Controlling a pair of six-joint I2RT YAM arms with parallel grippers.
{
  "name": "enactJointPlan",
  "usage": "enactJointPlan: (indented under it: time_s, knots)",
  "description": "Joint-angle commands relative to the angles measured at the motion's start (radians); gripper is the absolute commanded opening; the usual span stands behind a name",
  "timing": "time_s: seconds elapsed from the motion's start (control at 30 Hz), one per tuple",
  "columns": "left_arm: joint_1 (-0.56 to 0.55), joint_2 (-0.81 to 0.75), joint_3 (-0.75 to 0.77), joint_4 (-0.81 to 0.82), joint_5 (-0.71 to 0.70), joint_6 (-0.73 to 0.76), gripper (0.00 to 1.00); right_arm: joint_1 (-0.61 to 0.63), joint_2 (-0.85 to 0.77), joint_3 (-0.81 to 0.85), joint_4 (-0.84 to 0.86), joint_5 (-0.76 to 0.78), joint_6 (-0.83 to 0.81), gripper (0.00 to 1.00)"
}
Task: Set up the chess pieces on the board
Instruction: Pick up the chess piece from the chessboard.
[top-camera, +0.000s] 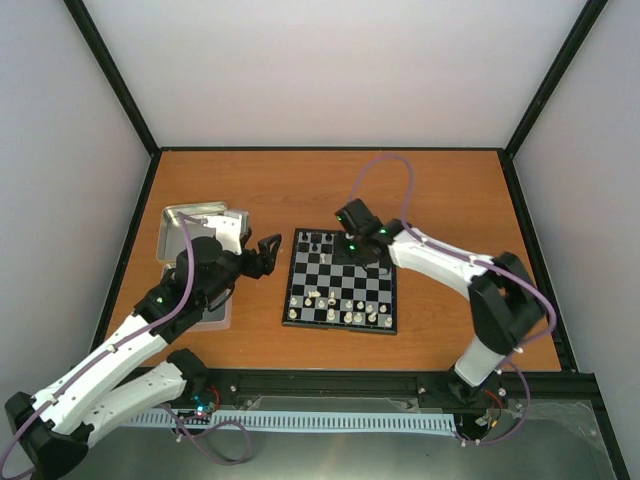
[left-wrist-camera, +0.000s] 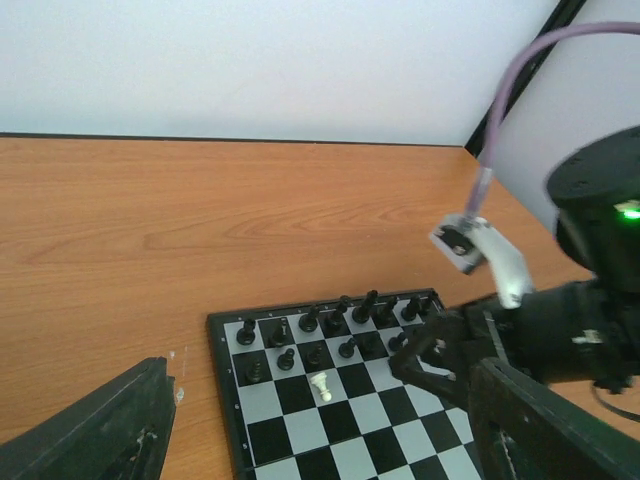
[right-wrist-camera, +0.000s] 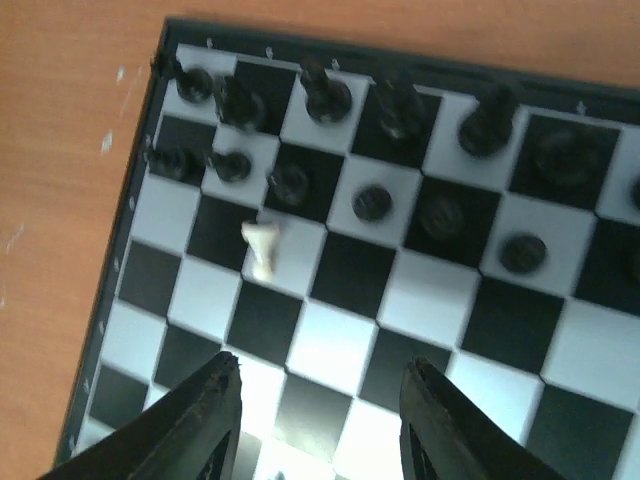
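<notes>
The board (top-camera: 340, 283) lies mid-table. Black pieces (top-camera: 318, 241) stand in its far rows, cream-white pieces (top-camera: 352, 317) in its near rows. In the right wrist view the black pieces (right-wrist-camera: 400, 105) fill the top rows, and one white piece (right-wrist-camera: 260, 249) lies tipped on a pale square just below them. It also shows in the left wrist view (left-wrist-camera: 321, 386). My right gripper (right-wrist-camera: 320, 420) is open and empty above the board's far half, seen from above (top-camera: 358, 247). My left gripper (top-camera: 266, 256) is open and empty, just left of the board (left-wrist-camera: 300, 440).
A shiny metal tray (top-camera: 178, 219) sits at the left, under my left arm. White walls with black frame posts close in the table. My right arm (left-wrist-camera: 590, 330) reaches across the board's far right side.
</notes>
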Motion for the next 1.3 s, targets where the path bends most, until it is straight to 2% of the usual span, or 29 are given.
enactJointPlan:
  time_s: [0.0, 0.2, 0.37, 1.13, 1.27]
  knots:
    - [0.000, -0.037, -0.021, 0.029, -0.050, 0.015, 0.81, 0.060, 0.151, 0.154, -0.005, 0.130, 0.028, 0.43]
    - [0.000, -0.064, -0.039, 0.032, -0.063, 0.023, 0.81, 0.097, 0.324, 0.318, -0.086, 0.202, 0.055, 0.38]
    - [0.000, -0.065, -0.040, 0.035, -0.070, 0.025, 0.82, 0.115, 0.409, 0.377, -0.113, 0.220, 0.045, 0.35]
    - [0.000, -0.055, -0.046, 0.044, -0.071, 0.022, 0.82, 0.121, 0.502, 0.448, -0.174, 0.208, 0.040, 0.24]
    - [0.000, -0.049, -0.046, 0.046, -0.066, 0.022, 0.82, 0.121, 0.498, 0.442, -0.173, 0.208, 0.040, 0.17]
